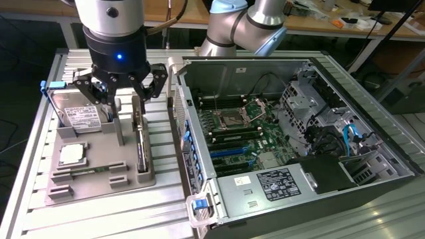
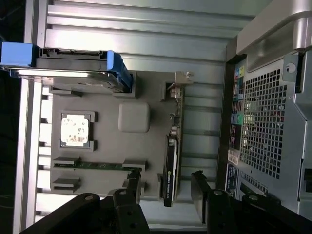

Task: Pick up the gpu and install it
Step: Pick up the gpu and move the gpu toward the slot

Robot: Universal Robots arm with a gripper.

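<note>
Above the gpu, gripper wide, empty

We see a black gripper with a blue light, a dark gpu with a silvery bracket, a silver hard drive with white label and blue frame, a grey tray, a green motherboard with blue slots, a ribbed silvery worktop.
</note>
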